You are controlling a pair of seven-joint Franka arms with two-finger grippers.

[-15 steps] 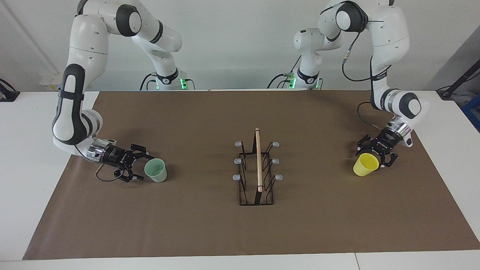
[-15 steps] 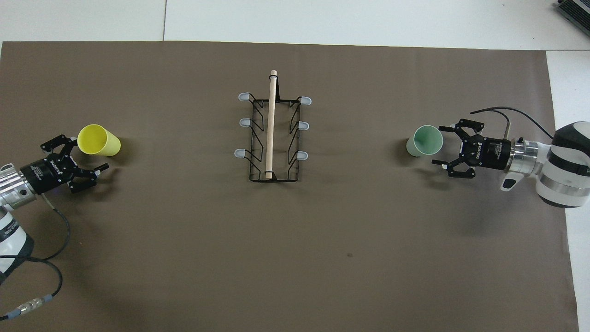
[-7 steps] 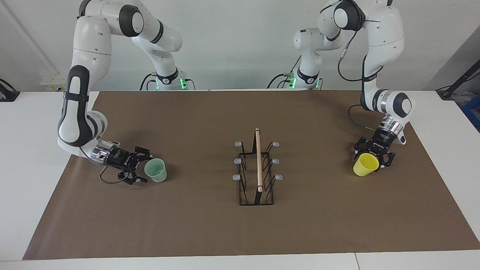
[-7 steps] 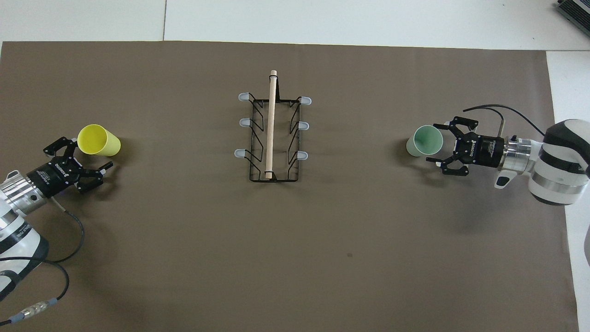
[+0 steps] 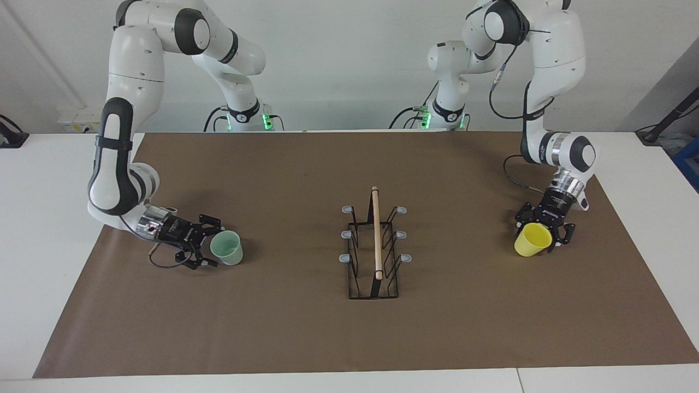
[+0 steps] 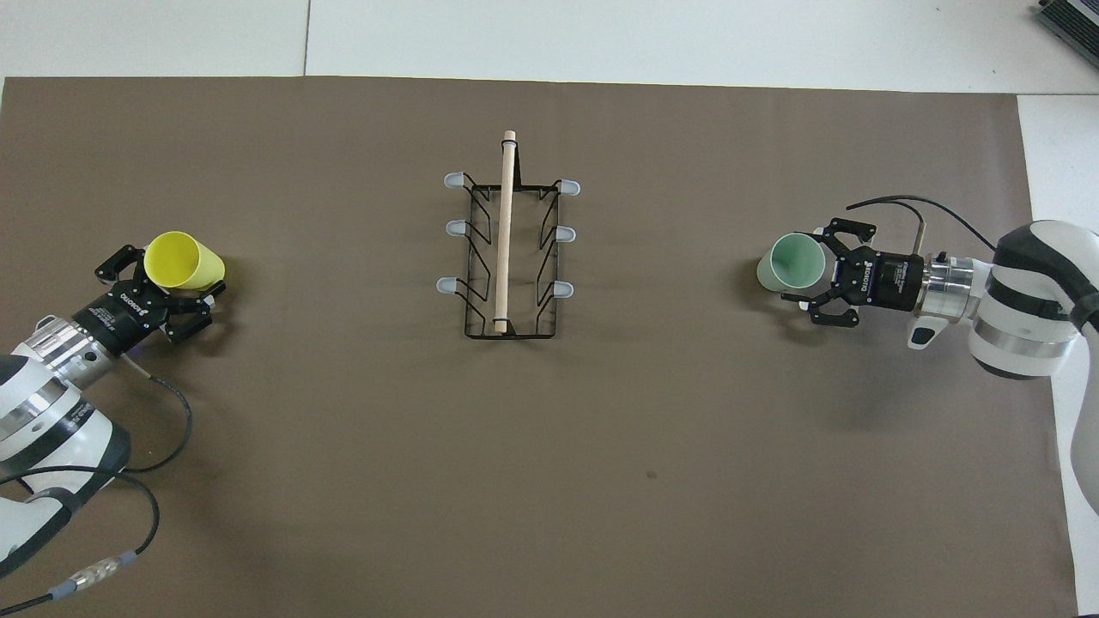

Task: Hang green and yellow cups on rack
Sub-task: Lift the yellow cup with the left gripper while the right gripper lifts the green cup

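From across the bench, my left tool (image 5: pixel 541 233) is spread wide around the yellow cup (image 5: pixel 532 240), which stands upright at the left arm's end; I cannot tell if it touches. My right tool (image 5: pixel 210 246) is spread wide beside the green cup (image 5: pixel 227 248), at the right arm's end. The rack (image 5: pixel 374 250) stands mid-bench, well apart from both.

From overhead, fingers (image 6: pixel 200 299) of the left tool flank the yellow cup. The right tool's fingers (image 6: pixel 816 233) bracket the green cup's mouth. The brown mat (image 6: pixel 549 481) lies under everything.

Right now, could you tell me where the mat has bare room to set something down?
Bare mat lies between the rack and each cup. It is crowded around the yellow cup at the left gripper and the green cup at the right gripper.
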